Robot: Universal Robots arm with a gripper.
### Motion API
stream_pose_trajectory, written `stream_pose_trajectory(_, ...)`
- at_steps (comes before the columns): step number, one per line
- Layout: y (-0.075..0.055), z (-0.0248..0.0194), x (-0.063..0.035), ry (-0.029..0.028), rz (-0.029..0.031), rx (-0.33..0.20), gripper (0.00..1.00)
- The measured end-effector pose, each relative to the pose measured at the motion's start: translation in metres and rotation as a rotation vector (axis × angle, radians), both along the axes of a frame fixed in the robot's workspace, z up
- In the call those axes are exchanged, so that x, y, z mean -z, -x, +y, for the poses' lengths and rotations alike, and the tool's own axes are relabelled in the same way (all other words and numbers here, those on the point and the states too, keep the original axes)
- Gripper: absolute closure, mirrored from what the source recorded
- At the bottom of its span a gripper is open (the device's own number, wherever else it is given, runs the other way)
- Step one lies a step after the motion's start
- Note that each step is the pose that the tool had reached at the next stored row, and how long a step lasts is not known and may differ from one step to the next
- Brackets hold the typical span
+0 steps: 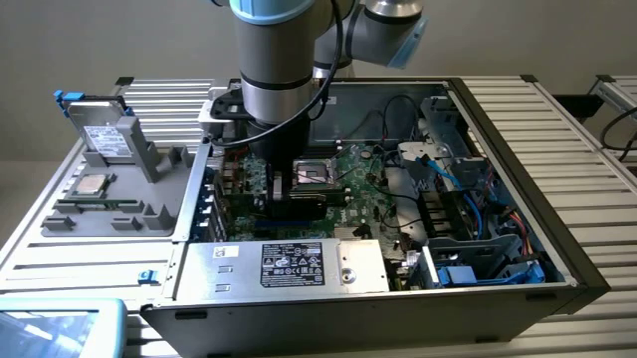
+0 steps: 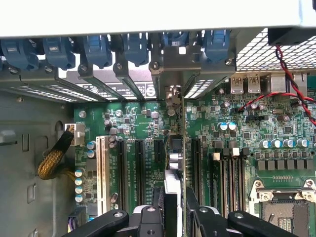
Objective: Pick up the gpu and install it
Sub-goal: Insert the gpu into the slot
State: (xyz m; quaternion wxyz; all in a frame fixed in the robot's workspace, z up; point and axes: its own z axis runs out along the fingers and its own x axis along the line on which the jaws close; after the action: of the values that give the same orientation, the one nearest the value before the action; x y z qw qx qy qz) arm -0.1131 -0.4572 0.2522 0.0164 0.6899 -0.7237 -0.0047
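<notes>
Your gripper [image 2: 174,205] is part-way closed, its fingers [image 2: 193,210] clamped on the gpu [image 2: 183,148]. The card stands on edge between them, straight out ahead of the wrist and just over the motherboard [image 2: 143,123]. Its far end, probably the silver bracket [image 2: 172,93], reaches away from the gripper to the row of blue latches [image 2: 96,49]. Black expansion slots [image 2: 139,168] run on either side of the card. You cannot tell whether its lower edge sits in one.

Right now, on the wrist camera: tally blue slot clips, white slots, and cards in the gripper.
Blue slot clips: 6
White slot: 1
Graphics card held in the gripper: 1
Total: 8
</notes>
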Motion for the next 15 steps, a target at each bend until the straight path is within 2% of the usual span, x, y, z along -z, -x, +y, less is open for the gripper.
stream_pose_trajectory(15,0.0005,0.0003,0.0025,0.0002,0.0,0.002,0.72)
